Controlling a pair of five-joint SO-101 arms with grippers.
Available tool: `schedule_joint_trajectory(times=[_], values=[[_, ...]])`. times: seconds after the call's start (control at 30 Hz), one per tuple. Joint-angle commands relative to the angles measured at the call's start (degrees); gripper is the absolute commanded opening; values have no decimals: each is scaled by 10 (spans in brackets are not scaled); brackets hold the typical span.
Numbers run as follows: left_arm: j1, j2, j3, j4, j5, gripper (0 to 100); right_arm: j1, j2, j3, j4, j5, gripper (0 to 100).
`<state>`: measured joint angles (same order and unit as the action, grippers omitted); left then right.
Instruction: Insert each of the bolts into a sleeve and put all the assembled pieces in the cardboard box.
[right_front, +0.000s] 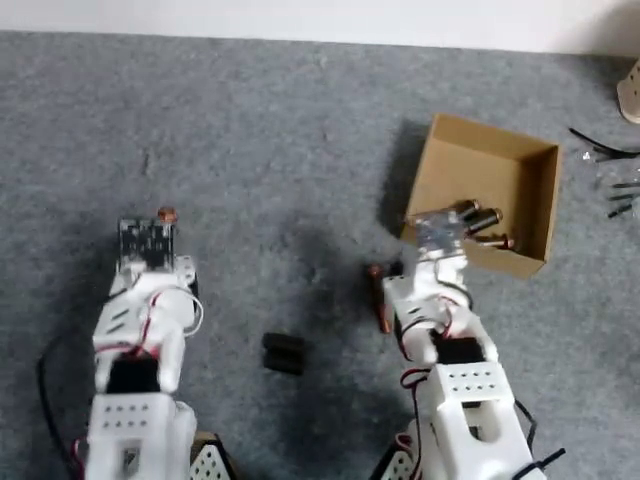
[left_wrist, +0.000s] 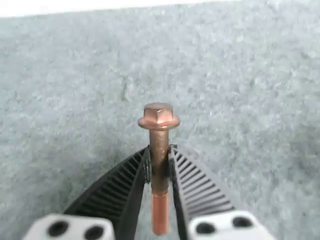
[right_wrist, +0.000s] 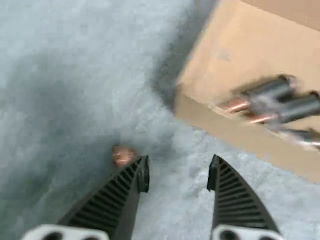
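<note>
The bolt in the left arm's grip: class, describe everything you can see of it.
The bolt looks like copper-coloured metal: a hexagonal head on a round flange, then a straight shank, paler at its tail. The left gripper's black ribbed fingers clamp the shank from both sides, with the head sticking out past their tips above the grey carpet.

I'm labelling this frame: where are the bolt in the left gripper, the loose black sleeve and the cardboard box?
bolt (left_wrist: 159, 160): left wrist view, on the shank below the head.
black sleeve (right_front: 283, 353): high view, on its middle.
cardboard box (right_front: 480, 165): high view, on the bare inside surface.
</note>
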<state>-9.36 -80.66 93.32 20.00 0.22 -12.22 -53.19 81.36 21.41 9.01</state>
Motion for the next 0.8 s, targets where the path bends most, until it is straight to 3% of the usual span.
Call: schedule_joint_trajectory(times=[0.0, 0.17, 0.4, 0.6, 0.77], values=[[-7, -103, 27, -23, 4, 7, -80, -5, -13, 65, 56, 180], [-10, -161, 42, 0, 3, 7, -198, 0, -108, 175, 104, 180], [-10, -164, 42, 1, 3, 7, -290, 49, -236, 252, 147, 180], [-10, -164, 42, 1, 3, 7, -342, 262, -364, 269, 154, 180], [-10, -165, 42, -1, 3, 7, -352, 327, -414, 271, 156, 180]])
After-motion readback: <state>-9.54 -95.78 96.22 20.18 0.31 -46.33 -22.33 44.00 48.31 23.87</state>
